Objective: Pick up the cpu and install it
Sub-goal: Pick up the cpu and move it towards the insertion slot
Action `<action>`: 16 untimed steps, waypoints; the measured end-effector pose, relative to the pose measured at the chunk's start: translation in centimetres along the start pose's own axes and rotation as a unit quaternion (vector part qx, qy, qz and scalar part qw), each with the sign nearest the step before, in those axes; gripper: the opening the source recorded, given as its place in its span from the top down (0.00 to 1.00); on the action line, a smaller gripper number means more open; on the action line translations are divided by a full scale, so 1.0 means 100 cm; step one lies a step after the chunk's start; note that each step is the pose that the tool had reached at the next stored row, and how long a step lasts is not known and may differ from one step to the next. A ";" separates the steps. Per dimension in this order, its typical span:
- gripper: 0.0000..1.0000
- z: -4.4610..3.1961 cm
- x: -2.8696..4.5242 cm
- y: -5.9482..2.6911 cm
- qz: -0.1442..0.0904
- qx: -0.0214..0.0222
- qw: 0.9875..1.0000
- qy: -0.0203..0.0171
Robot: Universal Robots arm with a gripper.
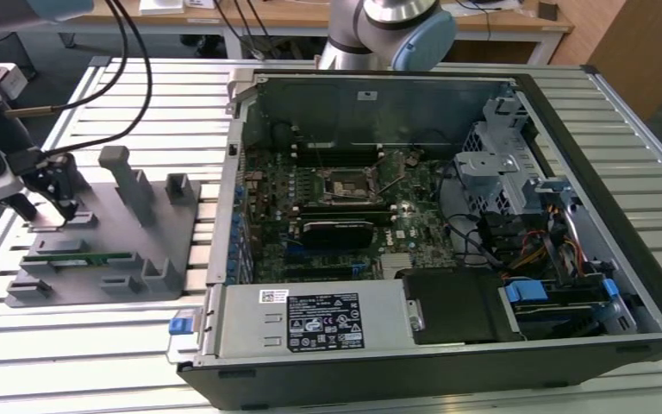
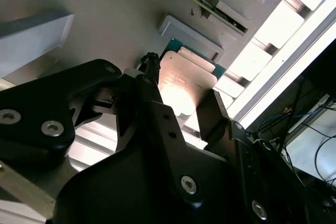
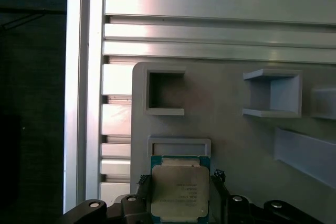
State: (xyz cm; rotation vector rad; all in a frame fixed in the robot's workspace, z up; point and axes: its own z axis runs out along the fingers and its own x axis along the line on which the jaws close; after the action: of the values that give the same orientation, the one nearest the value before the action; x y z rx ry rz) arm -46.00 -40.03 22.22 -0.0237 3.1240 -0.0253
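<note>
The cpu (image 3: 180, 192) is a flat square chip with a pale metal top and a thin green edge. It lies against a low ledge of the grey fixture plate (image 3: 226, 135). My gripper (image 3: 181, 179) straddles it, one black finger against each of two opposite edges, shut on the cpu. In the second wrist view the cpu (image 2: 186, 85) shows between the same fingers of the gripper (image 2: 181, 85). In the exterior view the gripper (image 1: 46, 211) stands low over the far left part of the fixture plate (image 1: 113, 289). The motherboard's square socket (image 1: 343, 183) sits inside the open computer case (image 1: 423, 103).
A long green memory stick (image 1: 78, 256) lies in a slot on the fixture plate. Tall grey posts (image 1: 124, 177) rise beside the gripper. The case's power supply (image 1: 308, 319) and drive cage (image 1: 503, 164) flank the motherboard. Everything rests on a slatted metal table (image 1: 78, 362).
</note>
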 end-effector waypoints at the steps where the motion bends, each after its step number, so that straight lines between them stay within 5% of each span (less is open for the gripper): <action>1: 0.47 -0.0006 0.0000 0.0000 0.000 0.000 1.000 0.000; 16: 0.47 -0.0060 -0.0001 0.0002 0.000 0.000 1.000 0.000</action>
State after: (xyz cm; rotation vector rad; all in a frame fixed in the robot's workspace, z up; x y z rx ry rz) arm -46.00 -40.00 22.82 -0.0237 3.1239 -0.0253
